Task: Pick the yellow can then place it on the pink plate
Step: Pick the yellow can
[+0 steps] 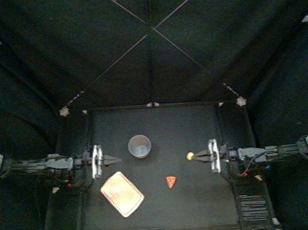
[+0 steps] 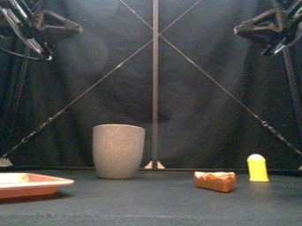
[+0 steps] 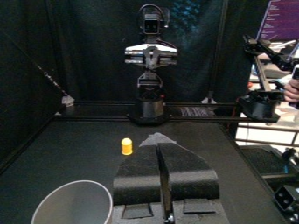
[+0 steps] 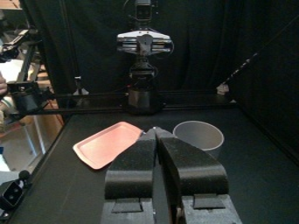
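Yellow can stands upright on the table just ahead of the right gripper, nearly on its line of reach. That gripper's own camera doesn't show it (prob. hidden behind the jaws). The right jaws are pressed together w/ nothing between them, so they'd have to spread before any pick. The left gripper is likewise closed and empty, parked at the opposite side of the table and facing the right one.

The pink plate lies well past the can from the right gripper, nearer the left gripper and toward the table's front edge. A grey speckled cup stands between the two grippers, on the back-curtain side. A red-brown toy food piece lies near the can, approx. on the way from the can to the plate, so the carry should go above it.

Handling, as a guess: the can is small w/ a rounded top and looks like stiff, smooth, hollow plastic, so light, a bit slippery and easy to knock over. Best hold is across the straight body at about mid-height, one jaw each side, not on the domed top, w/ only modest squeeze.
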`<move>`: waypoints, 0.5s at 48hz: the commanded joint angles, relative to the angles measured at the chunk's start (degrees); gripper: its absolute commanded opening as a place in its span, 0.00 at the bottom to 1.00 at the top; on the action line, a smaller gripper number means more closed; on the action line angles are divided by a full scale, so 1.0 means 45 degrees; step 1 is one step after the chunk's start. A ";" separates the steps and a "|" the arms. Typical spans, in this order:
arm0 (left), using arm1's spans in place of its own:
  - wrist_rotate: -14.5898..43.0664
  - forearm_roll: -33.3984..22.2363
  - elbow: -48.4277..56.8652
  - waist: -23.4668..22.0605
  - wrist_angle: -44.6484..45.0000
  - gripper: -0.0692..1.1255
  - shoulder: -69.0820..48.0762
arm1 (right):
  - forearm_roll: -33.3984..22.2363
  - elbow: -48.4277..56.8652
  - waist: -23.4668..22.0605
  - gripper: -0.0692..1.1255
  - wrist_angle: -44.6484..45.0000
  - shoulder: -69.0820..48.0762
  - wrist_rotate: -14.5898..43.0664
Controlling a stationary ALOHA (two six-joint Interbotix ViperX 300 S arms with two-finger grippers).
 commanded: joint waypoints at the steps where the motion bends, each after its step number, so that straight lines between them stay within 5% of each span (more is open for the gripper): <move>1: 0.0039 0.0000 0.0410 0.0156 -0.0039 0.03 0.0195 | 0.0000 0.0469 -0.0391 0.10 0.0195 0.0586 0.0039; 24: 0.0059 0.0078 0.0566 0.0098 -0.0117 0.03 0.0234 | 0.1113 0.0371 -0.2715 0.17 0.3438 0.5566 0.1504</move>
